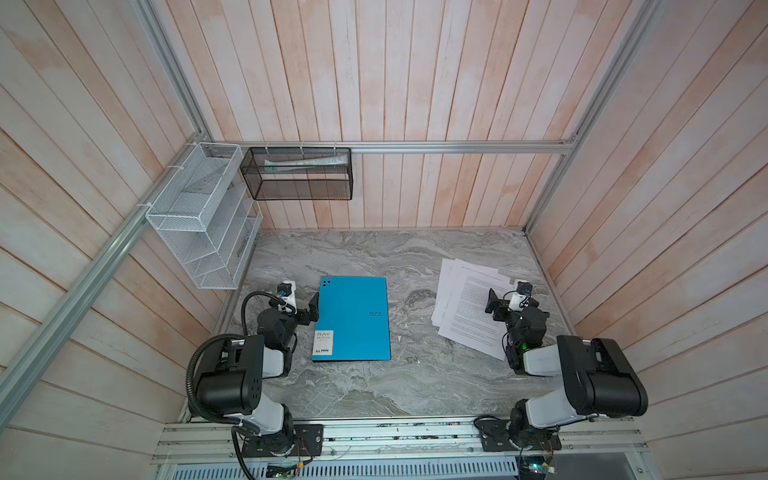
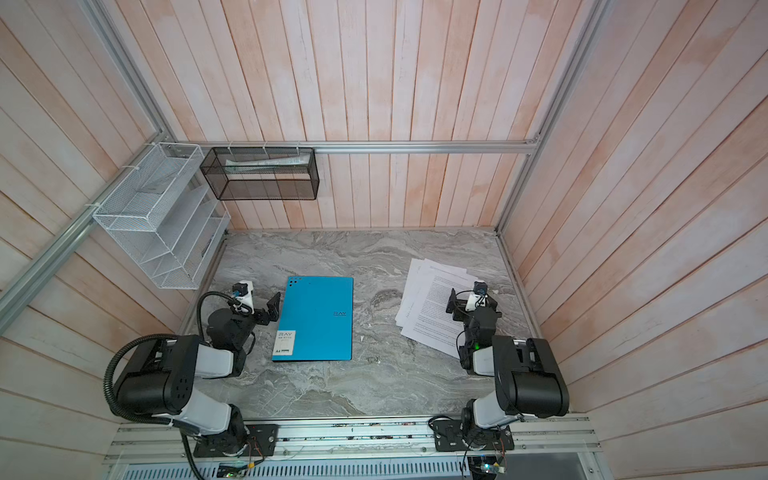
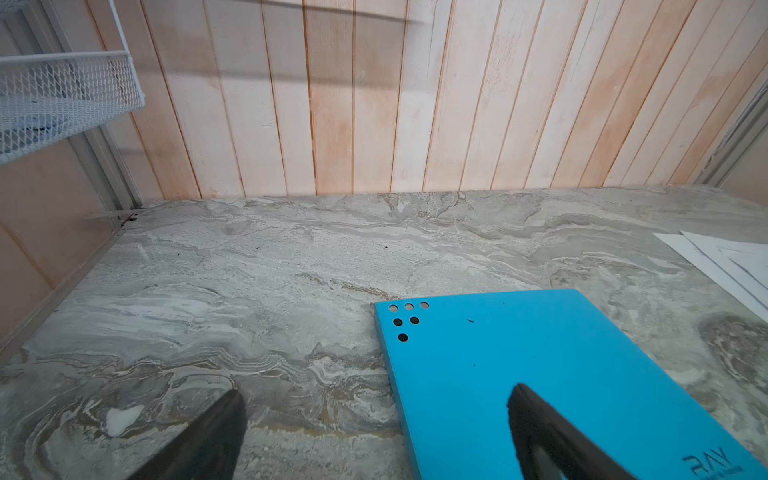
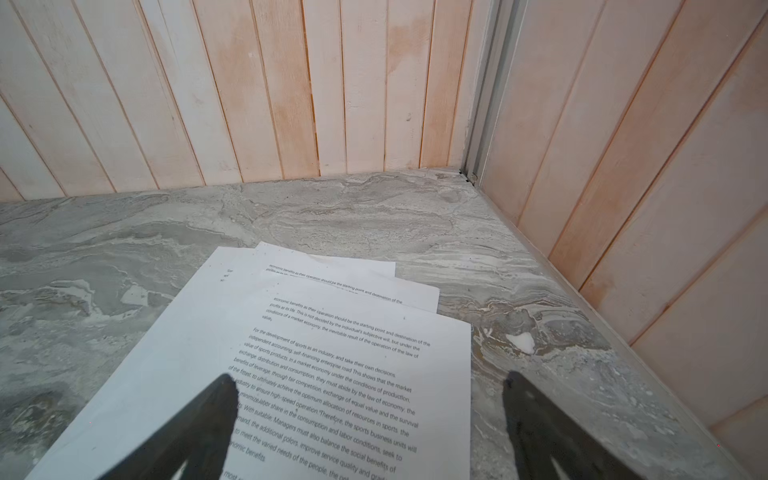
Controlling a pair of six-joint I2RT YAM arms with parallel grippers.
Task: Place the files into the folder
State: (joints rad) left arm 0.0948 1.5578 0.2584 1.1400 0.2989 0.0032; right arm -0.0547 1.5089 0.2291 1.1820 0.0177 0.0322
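Folder (image 1: 353, 320) lies partly under open left tool (image 1: 313, 309), files (image 1: 465, 316) under open right tool (image 1: 491, 302).

Whitewashed plank walls (image 1: 415, 83) on three sides, aluminium rail (image 1: 457, 147) across the back. Grey marble-pattern bench (image 1: 374, 257). White wire rack (image 1: 195, 208) on left wall, black mesh basket (image 1: 297, 189) hung on back rail. Light even.

— Any lettering on the folder (image 1: 353, 332)?
— Reads "RAY" near one long edge; "RAY" again on the white label (image 1: 323, 343), above "A4".
— And on the sheets (image 4: 332, 374)?
— Small black print: "For the development of sports as an industry, and take their own decisions."
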